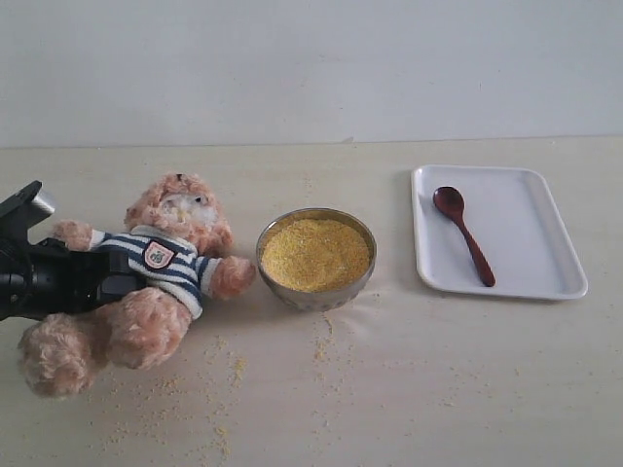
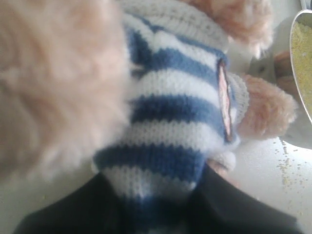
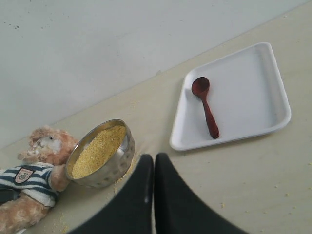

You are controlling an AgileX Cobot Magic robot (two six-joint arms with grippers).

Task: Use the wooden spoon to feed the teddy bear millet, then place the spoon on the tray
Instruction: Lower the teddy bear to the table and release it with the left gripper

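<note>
The teddy bear (image 1: 180, 209) lies propped on its back at the left, left of the metal bowl (image 1: 316, 297) heaped with millet (image 1: 314, 253). My left gripper (image 1: 115, 280) reaches in from the left edge and is shut on the bear's striped shirt (image 2: 170, 112); its black fingers (image 2: 92, 204) press both sides of the torso. The wooden spoon (image 1: 464, 233) lies on the white tray (image 1: 526, 224) at the right, its round end toward the back. My right gripper (image 3: 153, 160) hangs shut and empty above the table, in front of the bowl (image 3: 117, 161) and the tray (image 3: 248, 92); it is out of the exterior view.
Loose millet grains (image 1: 229, 370) are scattered on the beige table in front of the bear and the bowl. A pale wall runs along the back edge of the table.
</note>
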